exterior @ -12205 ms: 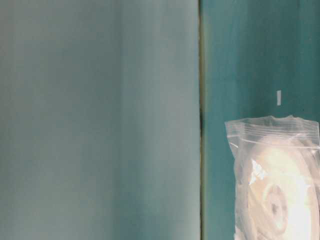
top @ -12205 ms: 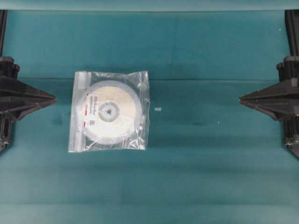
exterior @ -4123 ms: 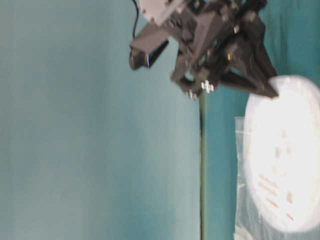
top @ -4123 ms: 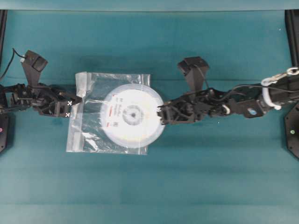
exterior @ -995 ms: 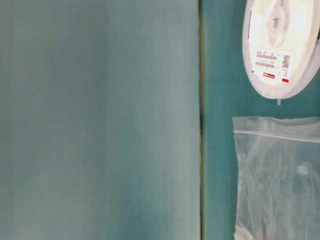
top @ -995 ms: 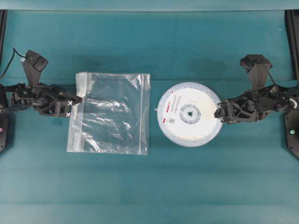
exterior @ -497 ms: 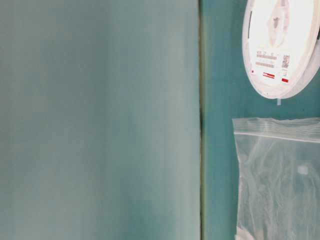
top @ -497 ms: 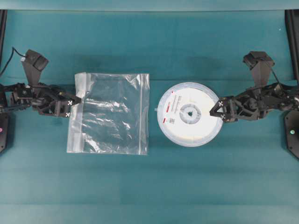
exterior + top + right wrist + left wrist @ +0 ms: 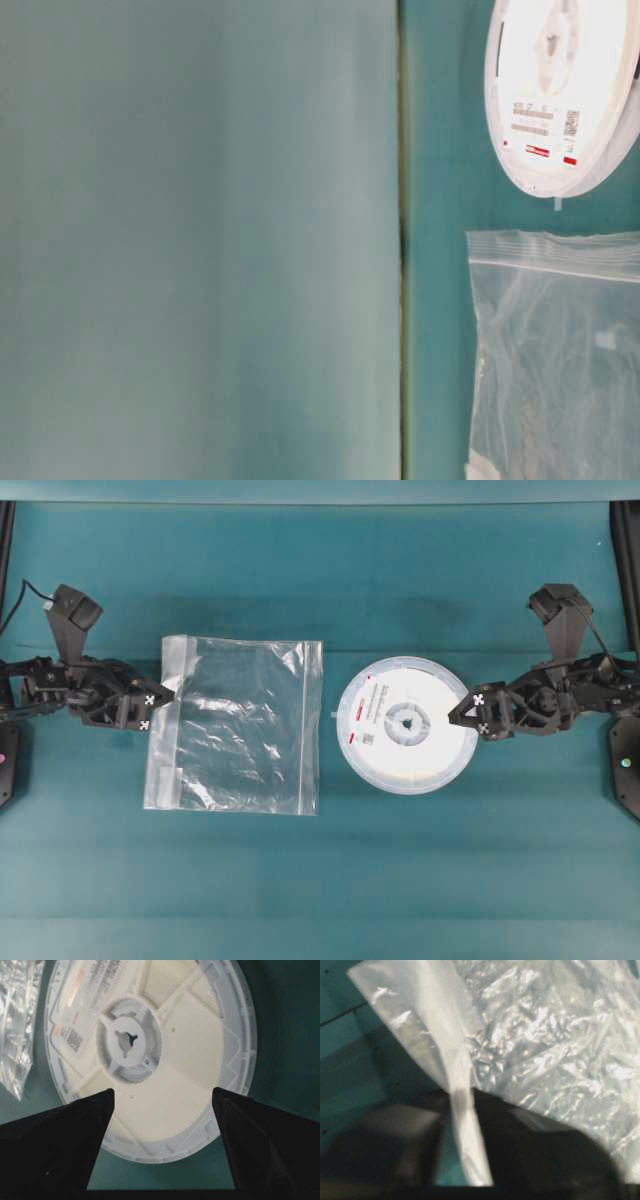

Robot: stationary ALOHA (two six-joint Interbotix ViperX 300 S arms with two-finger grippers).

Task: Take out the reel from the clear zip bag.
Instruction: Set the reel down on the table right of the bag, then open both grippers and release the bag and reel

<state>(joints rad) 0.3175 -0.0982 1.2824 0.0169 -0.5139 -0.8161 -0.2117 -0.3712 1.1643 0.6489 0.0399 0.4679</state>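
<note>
Overhead exterior view is showing the reel [image 9: 405, 724] lying flat on the teal surface [image 9: 330, 880], right of centre and fully outside the clear zip bag [image 9: 235, 725]. The reel's face is pointing up, its grey hub with the triangular hole in the middle and its white label (red marks, small code square) sitting on the side toward the bag. Being a round disc, it is showing no long axis. The bag is lying flat and empty just beside it on the left, a narrow strip of surface separating the two; its zip strip is running along the right edge, so that edge is facing the reel.

The right gripper [image 9: 458, 716] is hovering at the reel's right rim with its jaws spread wide and nothing between them; the right wrist view is showing both dark fingers [image 9: 55, 1132] apart, framing the reel [image 9: 150, 1055] without pinching it. The left gripper [image 9: 158, 711] is sitting at the bag's left edge. In the left wrist view the bag's whitish left edge is passing through the gap between the fingers, which are standing partly apart rather than clamped.

The surface is a plain teal cloth with faint horizontal creases; a tiny pale scrap [image 9: 334, 714] is lying between bag and reel.
</note>
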